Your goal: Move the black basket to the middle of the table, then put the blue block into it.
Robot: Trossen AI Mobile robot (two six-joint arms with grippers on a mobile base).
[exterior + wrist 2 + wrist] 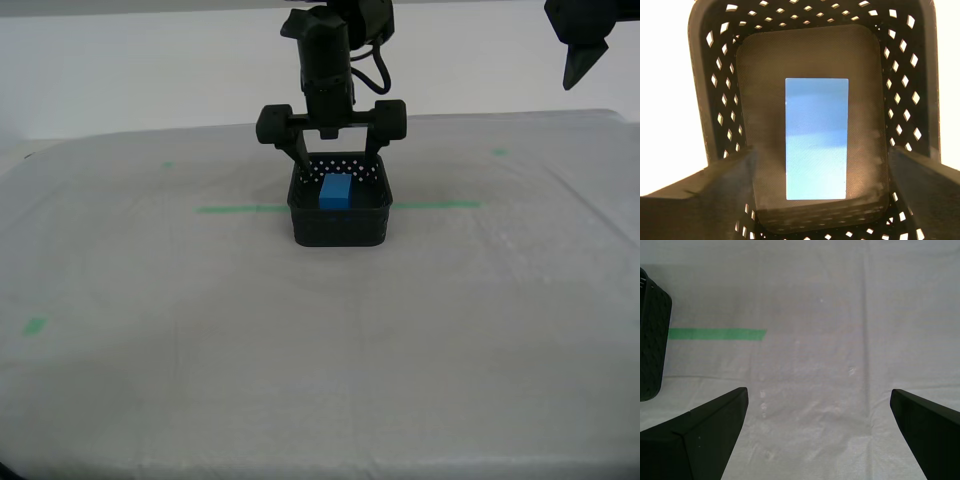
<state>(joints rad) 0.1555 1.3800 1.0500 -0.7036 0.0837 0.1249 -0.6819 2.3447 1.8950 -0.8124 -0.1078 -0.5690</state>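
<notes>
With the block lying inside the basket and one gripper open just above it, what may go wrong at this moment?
1. My second gripper hangs open with its fingers reaching down inside the black basket. If it lifts off-centre, a finger may catch a perforated wall and drag or tip the basket.
2. A finger may also nudge the blue block, which lies loose on the basket floor.
3. My first gripper is open over the bare table, beside the basket; a sweep sideways may knock it.

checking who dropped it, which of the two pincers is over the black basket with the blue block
My second pincer: it hangs open right over the perforated black plastic basket holding the small blue cuboid block. My first pincer is open over bare whitish-grey table.
</notes>
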